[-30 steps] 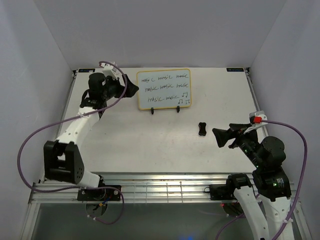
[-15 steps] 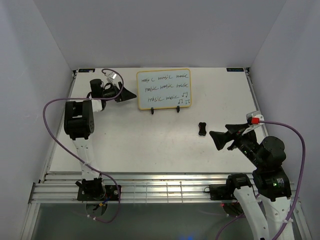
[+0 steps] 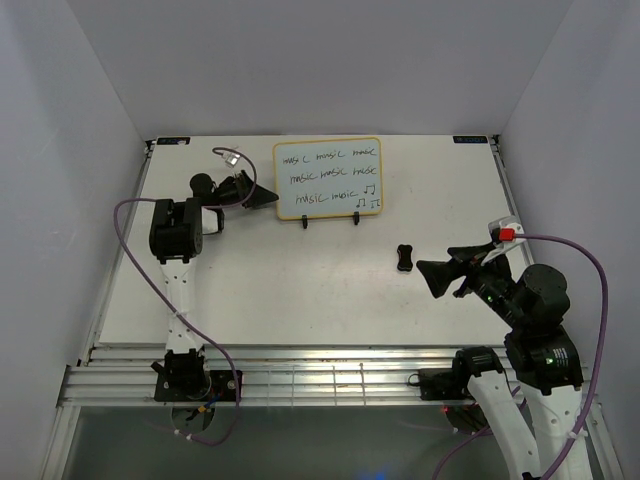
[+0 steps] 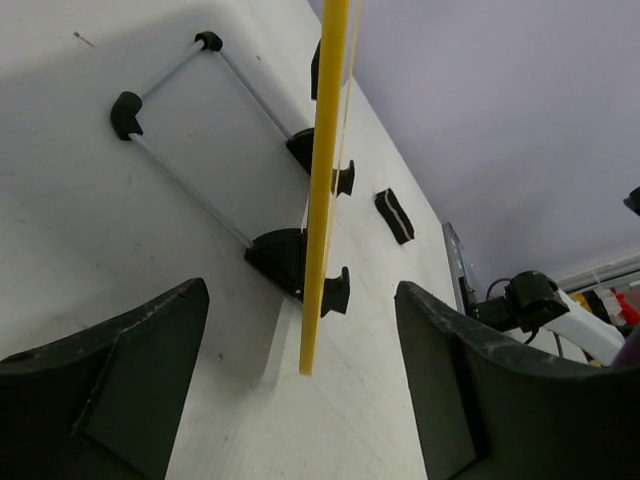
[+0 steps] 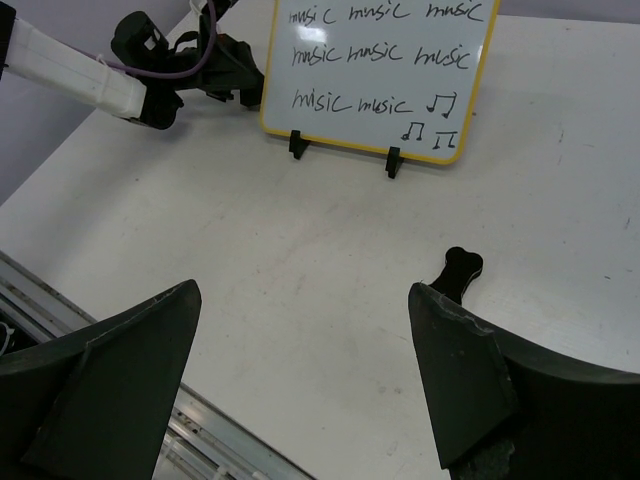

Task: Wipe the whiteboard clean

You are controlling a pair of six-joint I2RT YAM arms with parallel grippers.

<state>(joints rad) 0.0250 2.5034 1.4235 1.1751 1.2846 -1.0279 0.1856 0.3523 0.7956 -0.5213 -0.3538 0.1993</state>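
Within the last 1 s the left arm has been folded back towards its own side of the table (image 3: 300, 290), and the left gripper (image 3: 262, 198) has been lowered a long way beside the left edge of the whiteboard (image 3: 328, 178). From this it is judged that the board is about to be steadied rather than wiped. In the left wrist view the left gripper (image 4: 300, 392) is seen spread wide, with the yellow frame of the whiteboard (image 4: 322, 180) edge-on between the 2 fingers and touched by neither. That view alone shows the thin wire stand (image 4: 190, 186) running out behind the board, and nothing of the writing. The board stands propped at the far middle of the table, and all 3 lines of "music" and the notes are unwiped. They are read most plainly in the right wrist view, where the whiteboard (image 5: 380, 70) faces the lens. To its right and nearer, the eraser (image 3: 405, 257) lies on the table untouched, well apart from the board. The right gripper (image 3: 432, 278) has been kept almost still and is now high above the table near the eraser, spread and empty. In its own view the eraser (image 5: 458, 270) lies ahead of the right gripper (image 5: 300, 330), near its right-hand finger — but bringing the left gripper to the whiteboard's edge is judged the step in hand, with erasing not yet begun.
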